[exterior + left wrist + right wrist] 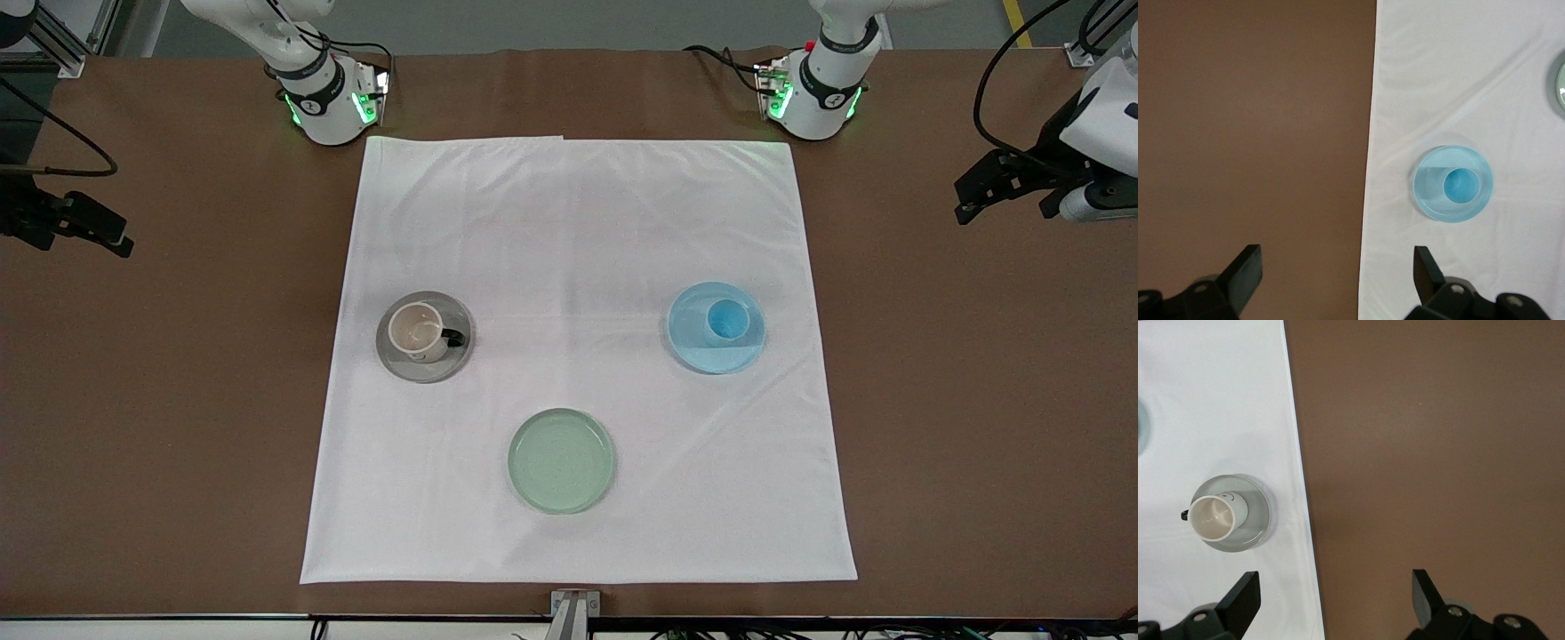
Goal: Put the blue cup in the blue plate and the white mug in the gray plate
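Observation:
The blue cup [726, 320] stands upright in the blue plate [702, 356], toward the left arm's end of the white cloth. The white mug [416, 331] stands upright in the gray plate [427, 369], toward the right arm's end, its black handle pointing at the cloth's middle. My left gripper [973, 200] is open and empty, high over the bare brown table beside the cloth; its wrist view shows the cup [1461, 185] in the plate [1428, 193] off to the right. My right gripper [111, 236] is open and empty over bare table at the other end; its view shows the mug [1213, 517] on the gray plate [1257, 513].
A pale green plate [561, 460] lies empty on the white cloth [578, 222], nearer to the front camera than the other two plates. Brown table surface [978, 400] surrounds the cloth. The arm bases stand along the table's edge farthest from the front camera.

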